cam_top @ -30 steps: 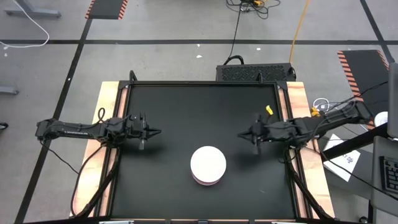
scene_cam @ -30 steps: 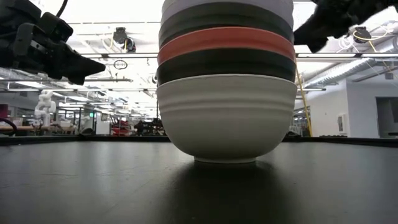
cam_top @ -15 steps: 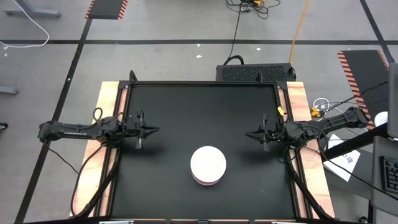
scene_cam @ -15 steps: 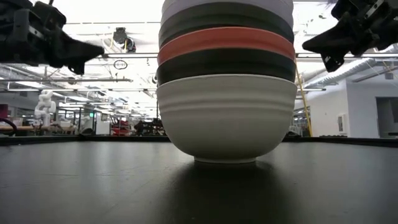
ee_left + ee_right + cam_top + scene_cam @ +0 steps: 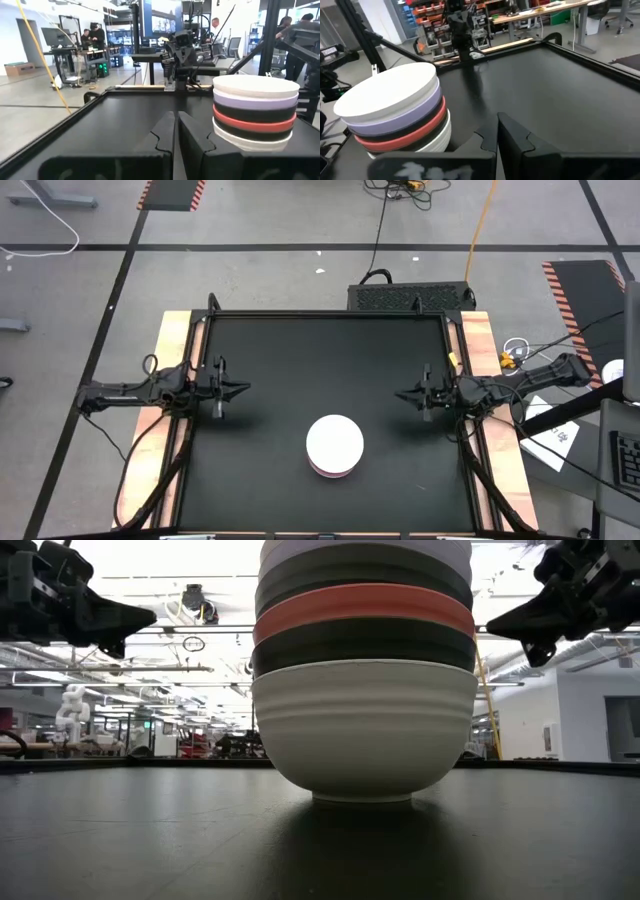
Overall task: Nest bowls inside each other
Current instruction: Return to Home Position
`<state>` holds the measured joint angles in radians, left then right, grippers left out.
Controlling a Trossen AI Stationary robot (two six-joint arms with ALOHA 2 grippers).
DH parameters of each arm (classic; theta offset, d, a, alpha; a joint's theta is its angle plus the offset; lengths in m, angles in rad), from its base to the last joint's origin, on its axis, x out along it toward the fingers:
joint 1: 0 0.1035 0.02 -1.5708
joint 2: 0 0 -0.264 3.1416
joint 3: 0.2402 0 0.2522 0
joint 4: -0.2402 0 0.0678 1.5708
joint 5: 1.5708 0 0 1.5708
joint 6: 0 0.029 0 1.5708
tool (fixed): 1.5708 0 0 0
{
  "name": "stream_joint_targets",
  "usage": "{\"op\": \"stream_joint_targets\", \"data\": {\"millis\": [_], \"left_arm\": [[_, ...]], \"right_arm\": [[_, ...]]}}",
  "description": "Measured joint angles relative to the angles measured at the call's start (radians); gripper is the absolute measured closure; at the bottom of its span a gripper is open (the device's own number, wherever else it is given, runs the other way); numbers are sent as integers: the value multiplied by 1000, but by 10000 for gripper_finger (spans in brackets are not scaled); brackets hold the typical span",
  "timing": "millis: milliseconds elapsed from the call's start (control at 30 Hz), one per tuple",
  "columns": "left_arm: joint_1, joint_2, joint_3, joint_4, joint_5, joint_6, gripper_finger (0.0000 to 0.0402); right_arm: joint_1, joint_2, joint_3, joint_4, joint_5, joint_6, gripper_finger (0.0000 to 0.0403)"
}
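The bowls stand nested in one stack point(image 5: 334, 446) on the black table, toward its near edge. From the top the stack point(image 5: 255, 112) runs white, lavender, black, red, black, white, and the bottom white bowl point(image 5: 363, 730) rests on its foot. My left gripper point(image 5: 243, 390) hovers shut over the table's left part, well clear of the stack and pointing right. My right gripper point(image 5: 400, 394) hovers shut over the right part, pointing left. Both sets of fingers point(image 5: 175, 132) point(image 5: 498, 135) hold nothing. The stack point(image 5: 395, 112) also shows in the right wrist view.
The black mat point(image 5: 330, 350) has a raised frame and wooden side boards point(image 5: 478, 340). A dark box point(image 5: 410, 296) sits beyond the far edge. Papers and cables lie off the right side point(image 5: 555, 430). People stand in the room behind point(image 5: 95, 37).
My left gripper has drawn back toward the table's left edge. My right gripper drew back toward the right edge early in the second, then kept still. Both stayed shut. The stack of bowls has not moved.
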<state>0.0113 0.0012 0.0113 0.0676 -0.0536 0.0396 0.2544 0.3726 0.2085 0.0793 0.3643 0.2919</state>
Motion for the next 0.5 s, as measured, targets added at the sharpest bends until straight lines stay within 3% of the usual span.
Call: {"op": "stream_joint_targets", "data": {"millis": [300,500], "left_arm": [[0,1,7,-51,0,-7,376],[0,1,7,-51,1,5,376]], "right_arm": [[-8,-89,-44,0,81,-53,403],[-72,-150,-91,-11,46,-42,403]]}}
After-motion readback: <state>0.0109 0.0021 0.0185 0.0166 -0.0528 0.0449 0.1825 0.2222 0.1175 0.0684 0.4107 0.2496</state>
